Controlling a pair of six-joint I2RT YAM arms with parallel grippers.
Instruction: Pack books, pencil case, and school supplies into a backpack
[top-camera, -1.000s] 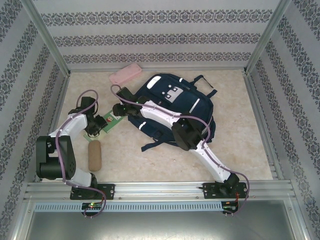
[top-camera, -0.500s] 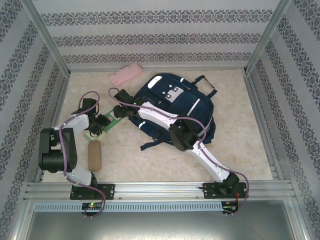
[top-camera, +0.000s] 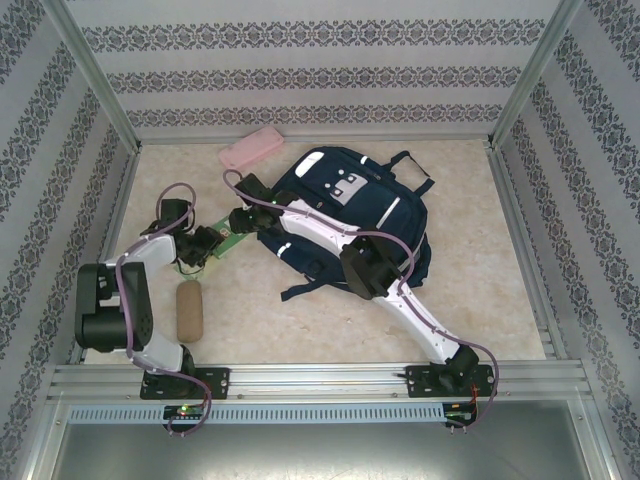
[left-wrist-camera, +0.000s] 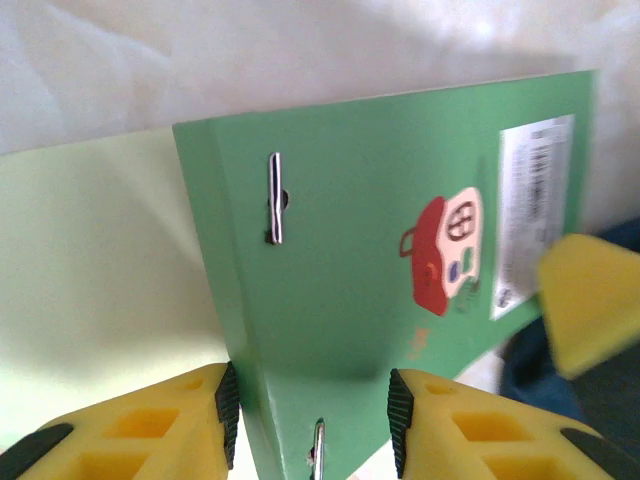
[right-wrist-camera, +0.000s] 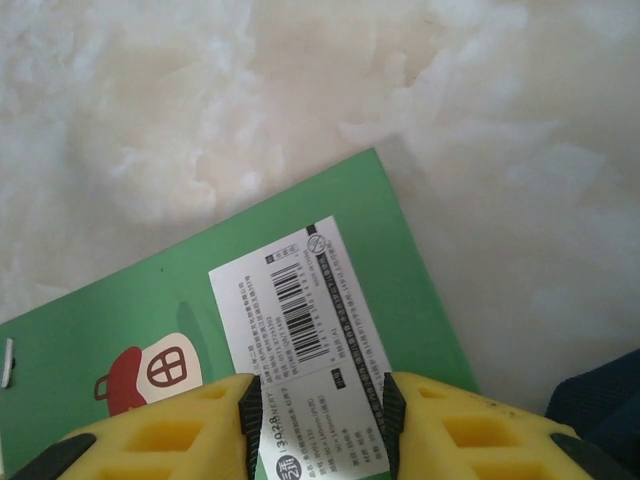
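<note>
Now | marbled beige table (top-camera: 480, 290) | backpack (top-camera: 310, 187) on it | floral-striped walls (top-camera: 320, 75) | aluminium posts (top-camera: 90, 75)

The left arm is folded at the elbow and the right arm is stretched far leftward. The left gripper (top-camera: 205, 245) and right gripper (top-camera: 238, 218) are set close together, fingers partly parted.

- Right end effector (right-wrist-camera: 318, 425) at the bottom edge, its yellow fingers (right-wrist-camera: 170, 435) standing apart, black pads facing inward.
- Small green book (right-wrist-camera: 130, 315) behind them, cover toward the lens, one corner pointing up and right.
- White barcode label (right-wrist-camera: 295, 305) on the cover, running down into the gap between the fingers.
- Red-roofed house drawing (right-wrist-camera: 150, 375) left of the label, just above the left finger.
- Metal staple (right-wrist-camera: 6, 362) at the far left edge.
- Pale marbled counter (right-wrist-camera: 300, 90) around the book.
- Navy backpack (right-wrist-camera: 605, 395) fabric in the lower right corner.
- Contact between pads and cover unclear.
</note>
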